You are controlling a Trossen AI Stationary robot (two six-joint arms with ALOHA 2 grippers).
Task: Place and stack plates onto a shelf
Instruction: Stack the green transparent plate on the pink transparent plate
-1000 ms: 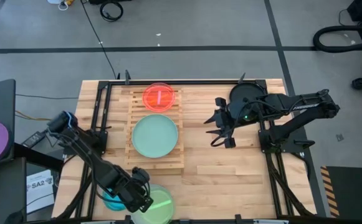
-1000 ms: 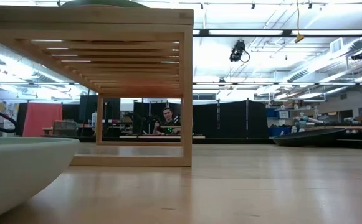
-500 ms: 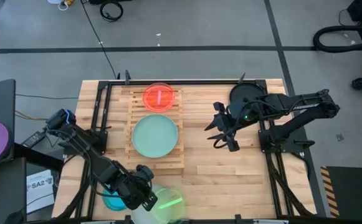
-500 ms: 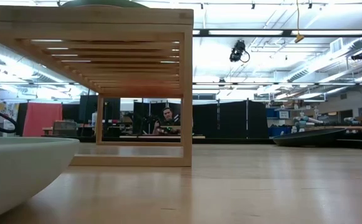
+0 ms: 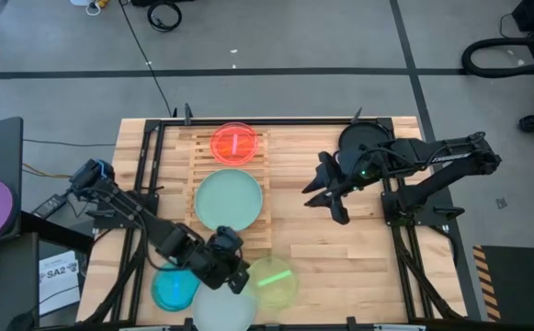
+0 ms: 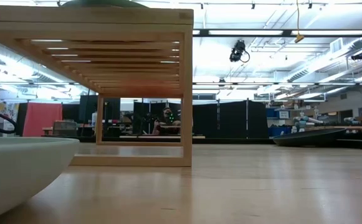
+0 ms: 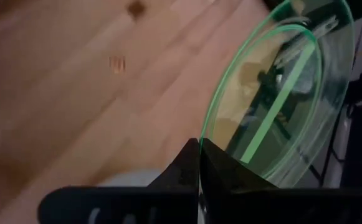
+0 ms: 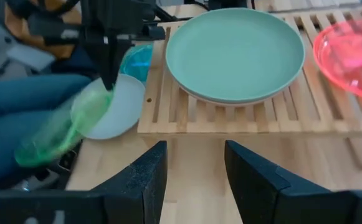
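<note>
The small translucent green plate [image 5: 273, 280], pinched at its rim by the left gripper [image 5: 239, 273], hangs above the tabletop's near edge, just short of the slatted light-wood shelf [image 5: 232, 241]. An edge-only hold could let it tilt or slip, or clip the large mint-green plate [image 5: 229, 201] on the shelf. The right gripper [image 5: 326, 193], fingers spread, hovers over the tabletop's right half.

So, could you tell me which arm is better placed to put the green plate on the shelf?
Left: its gripper already holds the green plate just off the shelf. The right gripper is empty.
</note>
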